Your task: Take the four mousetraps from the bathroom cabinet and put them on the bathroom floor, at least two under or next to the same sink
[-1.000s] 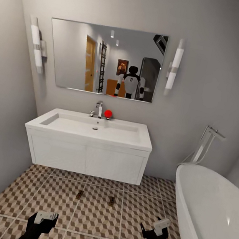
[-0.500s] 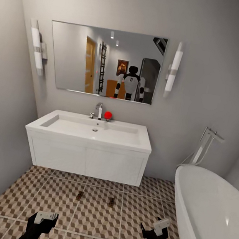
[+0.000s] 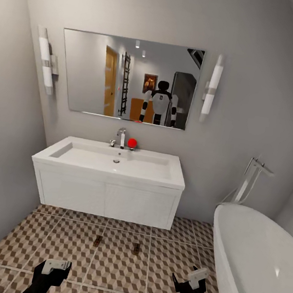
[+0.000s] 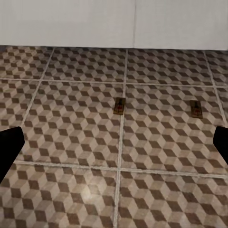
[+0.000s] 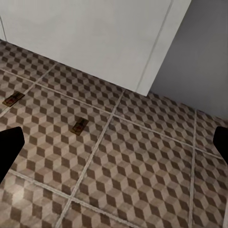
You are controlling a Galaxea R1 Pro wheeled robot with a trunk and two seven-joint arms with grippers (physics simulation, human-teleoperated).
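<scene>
So two mousetraps [image 3: 97, 240] [image 3: 136, 248] are laid on the bathroom floor [image 3: 116, 270] just before the sink [image 3: 115, 160], presumably for the sink rule, while both grippers [image 3: 56, 265] [image 3: 197, 276] are held apart, empty.

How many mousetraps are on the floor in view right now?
2. One mousetrap lies on the bathroom floor in front of the sink's left half; the other mousetrap lies beside it, toward the bathtub. More may sit outside the frames.

No legible text or labels anywhere.
</scene>
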